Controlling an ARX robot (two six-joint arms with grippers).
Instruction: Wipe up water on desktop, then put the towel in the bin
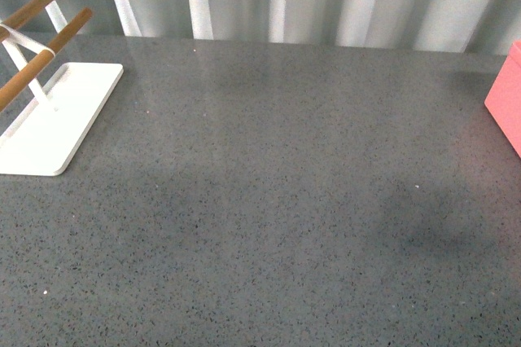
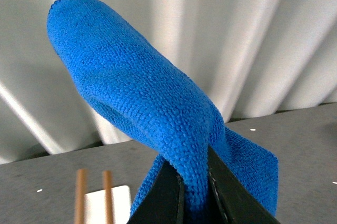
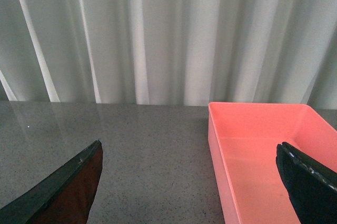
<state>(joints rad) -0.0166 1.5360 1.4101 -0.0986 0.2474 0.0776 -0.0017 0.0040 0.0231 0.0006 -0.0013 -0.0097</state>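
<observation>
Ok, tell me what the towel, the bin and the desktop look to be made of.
The towel looks like soft fabric, probably microfibre: matte, finely ribbed, folding softly. The bin is likely plastic: smooth, matte coral-pink walls, thin and even. The desktop seems stone or a stone-like composite: dark grey, finely speckled, with a faint sheen.

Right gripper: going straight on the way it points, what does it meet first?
Likely bare desktop, then the curtain. Depth unclear.
</observation>
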